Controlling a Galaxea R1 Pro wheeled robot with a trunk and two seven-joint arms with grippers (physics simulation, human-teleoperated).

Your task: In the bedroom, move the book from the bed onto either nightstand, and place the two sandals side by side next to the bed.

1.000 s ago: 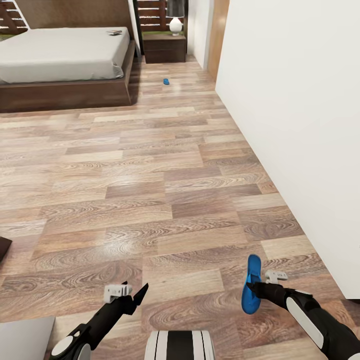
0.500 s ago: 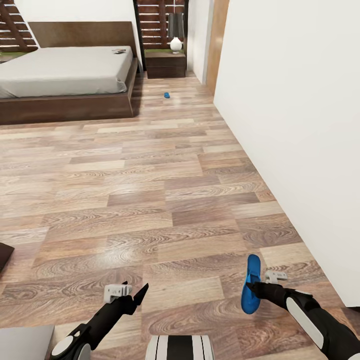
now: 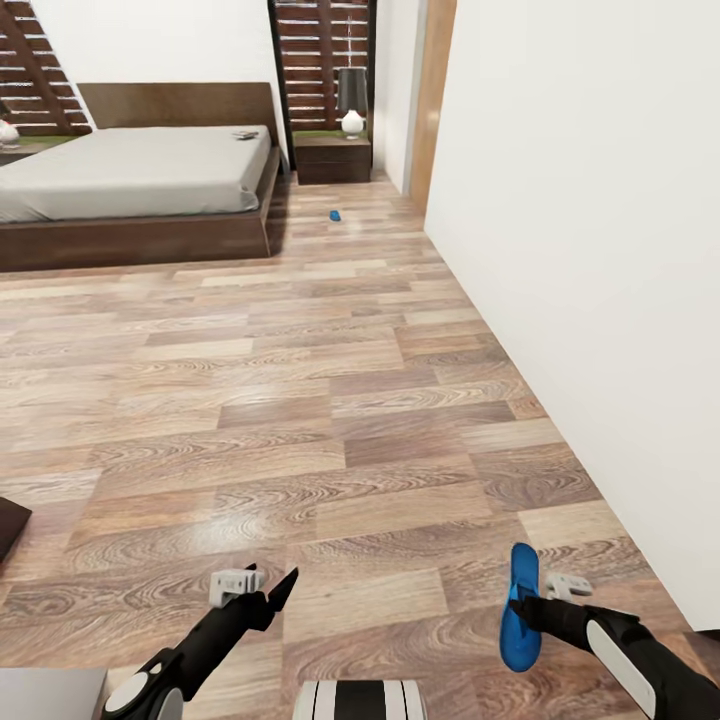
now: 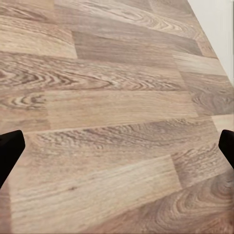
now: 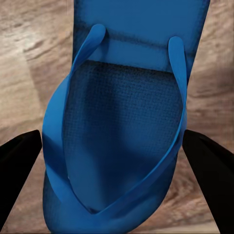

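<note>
My right gripper [image 3: 517, 605] is shut on a bright blue sandal [image 3: 520, 606], carried above the floor at the lower right; the right wrist view shows that sandal [image 5: 122, 122] up close between the two dark fingertips. The other sandal [image 3: 335, 215] lies far off on the wood floor, right of the bed [image 3: 140, 175]. A small dark book [image 3: 245, 134] rests on the grey mattress near the headboard. One dark nightstand [image 3: 334, 158] stands right of the bed with a lamp on it. My left gripper [image 3: 275, 590] hangs open and empty at the lower left, its fingers [image 4: 10, 151] spread over bare planks.
A long white wall [image 3: 590, 250] runs along the right side, with a wooden door frame [image 3: 432, 100] at its far end. A white lamp [image 3: 351, 110] sits on the nightstand. A dark furniture corner [image 3: 8, 520] juts in at the left edge. Wood floor stretches ahead toward the bed.
The whole view has shifted: bed and nightstand now sit lower in the picture, with more headboard and window showing. The held sandal sits slightly lower and further right. Both grippers keep their states.
</note>
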